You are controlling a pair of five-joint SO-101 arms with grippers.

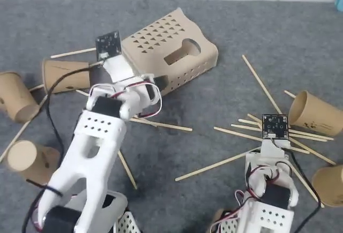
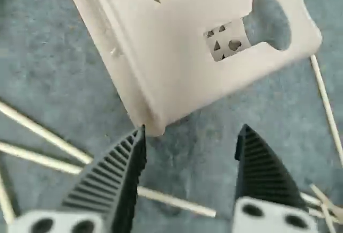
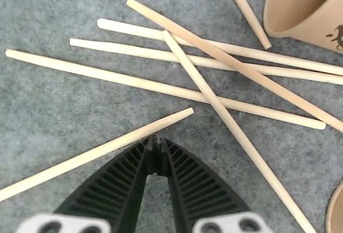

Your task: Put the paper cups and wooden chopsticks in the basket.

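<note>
The beige basket [image 1: 166, 48] lies overturned at the back centre, its perforated side up. In the left wrist view my left gripper [image 2: 190, 136] is open, just short of a corner of the basket [image 2: 187, 56]; a wooden chopstick [image 2: 171, 201] lies on the carpet below the gap between its fingers. My right gripper [image 3: 155, 143] is shut and empty, its tips right behind the end of a chopstick [image 3: 102, 150], near a crossed pile of chopsticks [image 3: 214, 83] and a paper cup [image 3: 311, 2]. Paper cups lie tipped at the left [image 1: 64, 75] and the right [image 1: 316, 112].
More tipped cups lie at the far left [image 1: 16, 96], front left [image 1: 32, 158] and front right [image 1: 329, 185]. Loose chopsticks [image 1: 161, 124] [image 1: 260, 83] are scattered between the arms and beside the right arm. Everything rests on grey carpet.
</note>
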